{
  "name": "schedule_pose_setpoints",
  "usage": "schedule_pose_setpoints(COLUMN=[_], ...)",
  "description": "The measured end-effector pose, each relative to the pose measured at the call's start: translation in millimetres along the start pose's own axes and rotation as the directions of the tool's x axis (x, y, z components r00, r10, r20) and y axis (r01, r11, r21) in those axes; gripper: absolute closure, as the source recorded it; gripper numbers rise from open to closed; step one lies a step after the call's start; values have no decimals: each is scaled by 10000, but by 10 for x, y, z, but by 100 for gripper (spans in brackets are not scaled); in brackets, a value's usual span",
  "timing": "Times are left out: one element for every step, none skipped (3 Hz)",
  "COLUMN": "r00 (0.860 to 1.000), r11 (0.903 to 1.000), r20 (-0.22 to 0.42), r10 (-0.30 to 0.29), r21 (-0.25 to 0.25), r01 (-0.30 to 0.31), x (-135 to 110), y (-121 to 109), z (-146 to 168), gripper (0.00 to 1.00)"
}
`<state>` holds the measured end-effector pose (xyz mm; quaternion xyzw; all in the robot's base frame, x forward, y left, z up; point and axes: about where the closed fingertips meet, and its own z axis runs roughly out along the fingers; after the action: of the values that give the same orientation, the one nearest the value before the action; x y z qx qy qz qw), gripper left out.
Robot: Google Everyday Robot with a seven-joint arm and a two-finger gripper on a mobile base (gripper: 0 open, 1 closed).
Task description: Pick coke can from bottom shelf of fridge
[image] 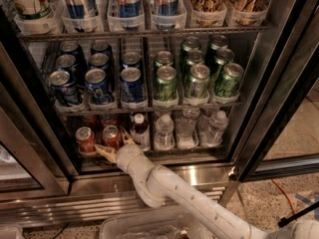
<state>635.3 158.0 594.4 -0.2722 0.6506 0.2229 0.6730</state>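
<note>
The fridge (279,83) stands open, with black door frames. On its bottom shelf (164,152) stand two front coke cans, one at the left (84,139) and one beside it (110,135), with more red cans behind. My gripper (114,144) is at the front of this shelf, at the second can. It is open: one tan finger (103,152) lies low at the can's left, the other (126,136) is at its right, next to a brown bottle (140,130). My white arm (169,190) reaches in from the lower right.
Clear water bottles (187,128) fill the right of the bottom shelf. The rack above holds blue cans (99,83) and green cans (197,78). A steel louvred base (70,210) lies below. A clear plastic bin (144,230) sits on the floor under my arm.
</note>
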Motion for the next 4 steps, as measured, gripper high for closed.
schedule_pose_setpoints(r00=[10000,10000,10000,9999], r11=[10000,10000,10000,9999], r20=[0,0,0,94], r10=[0,0,0,-97], r21=[0,-1,-1,-101], r01=[0,0,0,98], x=[0,0,0,-75], y=[0,0,0,31], z=[0,0,0,-72], gripper=[45,69,91,100])
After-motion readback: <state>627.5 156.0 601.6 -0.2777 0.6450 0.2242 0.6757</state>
